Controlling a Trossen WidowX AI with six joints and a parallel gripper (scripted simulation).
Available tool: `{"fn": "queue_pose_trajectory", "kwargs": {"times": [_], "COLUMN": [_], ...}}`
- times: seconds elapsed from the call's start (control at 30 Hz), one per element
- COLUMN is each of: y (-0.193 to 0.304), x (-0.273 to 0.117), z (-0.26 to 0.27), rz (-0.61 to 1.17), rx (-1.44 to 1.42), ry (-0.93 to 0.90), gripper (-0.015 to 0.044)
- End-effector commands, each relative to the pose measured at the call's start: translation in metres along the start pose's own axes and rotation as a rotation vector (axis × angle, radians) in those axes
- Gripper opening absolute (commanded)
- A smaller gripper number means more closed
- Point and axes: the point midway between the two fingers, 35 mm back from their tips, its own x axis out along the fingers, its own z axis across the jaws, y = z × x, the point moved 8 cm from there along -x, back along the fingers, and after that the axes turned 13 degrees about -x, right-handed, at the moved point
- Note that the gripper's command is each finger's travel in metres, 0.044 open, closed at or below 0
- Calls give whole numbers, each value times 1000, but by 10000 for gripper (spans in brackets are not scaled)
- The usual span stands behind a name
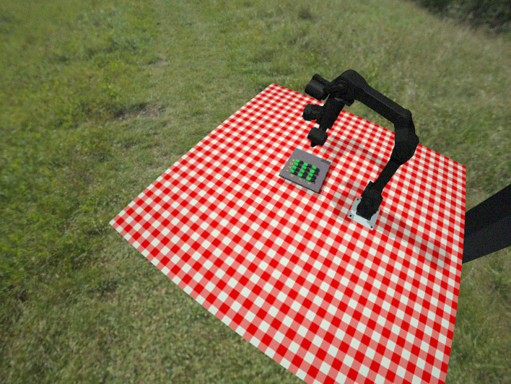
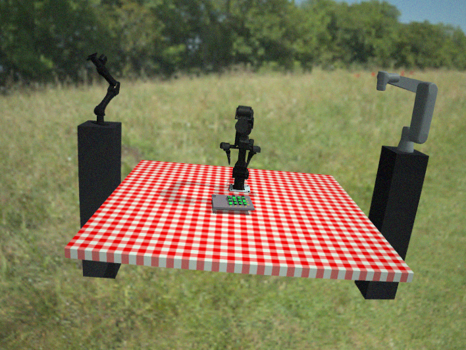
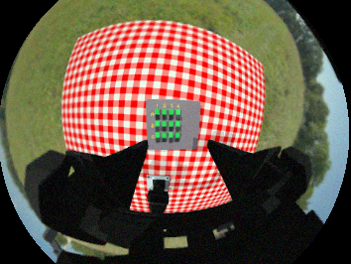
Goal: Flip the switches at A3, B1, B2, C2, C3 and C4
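The black two-fingered claw [image 2: 239,150] hangs high in the air with its fingers [image 2: 227,152] spread wide apart, and it holds nothing between them. In the exterior view it is a little above the centre of the frame, pointing down, well above the counter. In the top view the claw [image 1: 315,123] is in the upper right part of the frame, above the far edge of the panel and not touching it.

The black jointed arm [image 1: 396,123] bends in an arch from the claw down to its pale square base plate [image 1: 363,215], right of centre in the top view.

The flat grey square switch panel [image 1: 305,169] lies on the counter just left of the base, near the centre of the frame. On it are rows of small rocker switches with bright green ends [image 1: 304,168]; which ends are raised I cannot tell. In the wrist view the panel [image 3: 174,124] is at the centre, between the two dark fingers.

The counter [image 2: 309,233] is covered with a red and white checked cloth. Around it is grass [image 1: 103,103].
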Motion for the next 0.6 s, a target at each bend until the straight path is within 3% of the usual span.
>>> {"fn": "queue_pose_trajectory", "kwargs": {"times": [0.0, 0.13, 0.23, 0.47, 0.57], "y": [-2, -35, -44, -45, -45], "x": [3, 76, 110, 112, 123], "z": [-1, -11, -13, -13, -12], "rz": [4, 77, 110, 112, 120], "rx": [0, 5, 7, 7, 7], "ry": [-2, -50, -70, -71, -73], "gripper": [374, 269, 190, 6, 0]}}
